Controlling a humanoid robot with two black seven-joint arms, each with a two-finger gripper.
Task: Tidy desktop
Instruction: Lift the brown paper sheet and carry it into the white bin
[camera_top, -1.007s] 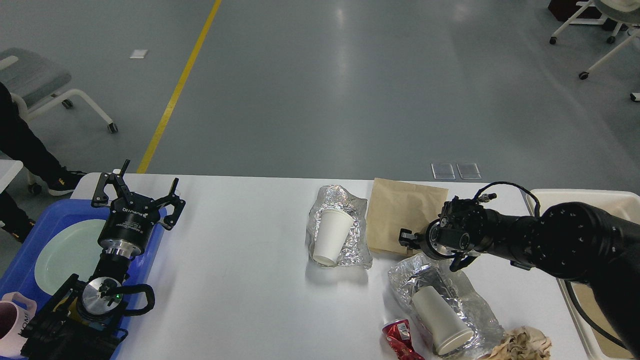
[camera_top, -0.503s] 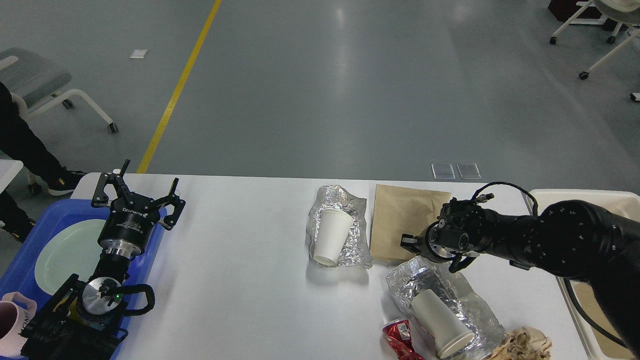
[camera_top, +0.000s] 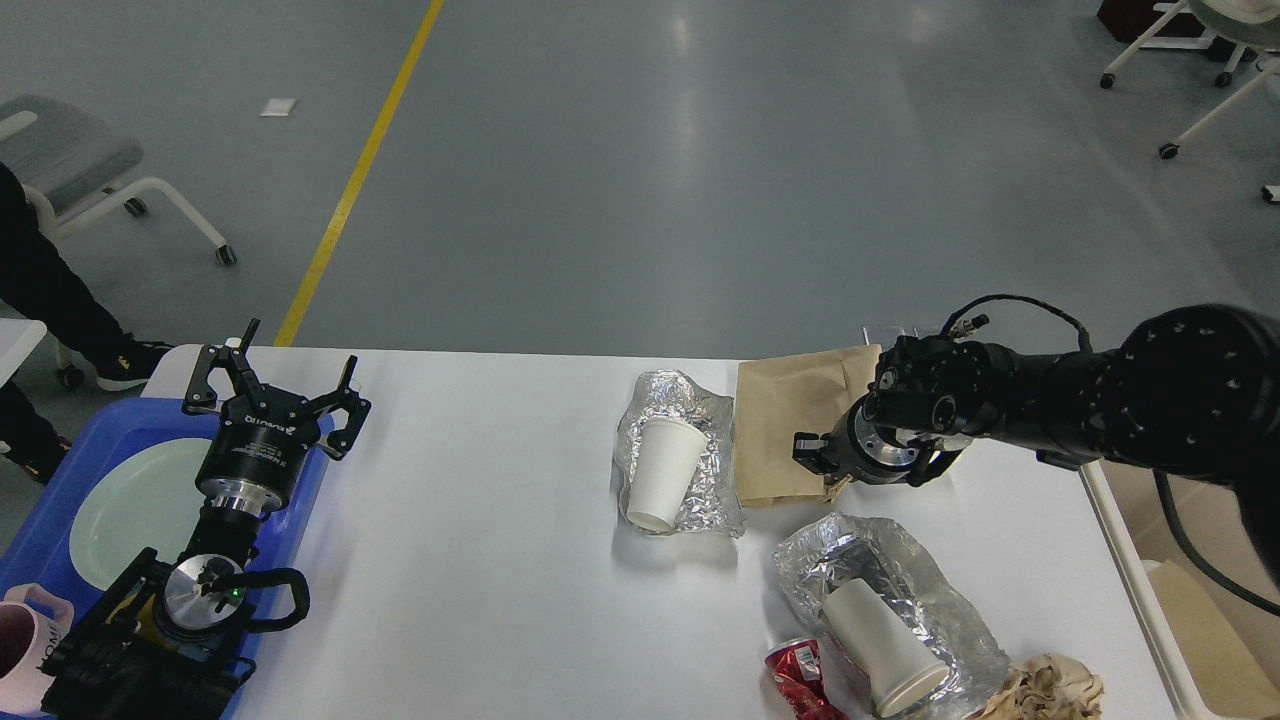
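A brown paper bag near the far edge of the desktop is pinched by the right gripper, while the left gripper is held wide apart over the blue tray.

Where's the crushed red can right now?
In the head view, the crushed red can lies at the near edge of the desktop, right of centre, against the left side of the nearer foil sheet.

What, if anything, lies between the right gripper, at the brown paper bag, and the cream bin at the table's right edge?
Nothing visible. The right gripper is at the brown paper bag, and the desktop between it and the cream bin is bare. The foil-wrapped cup lies nearer the robot, off that line.
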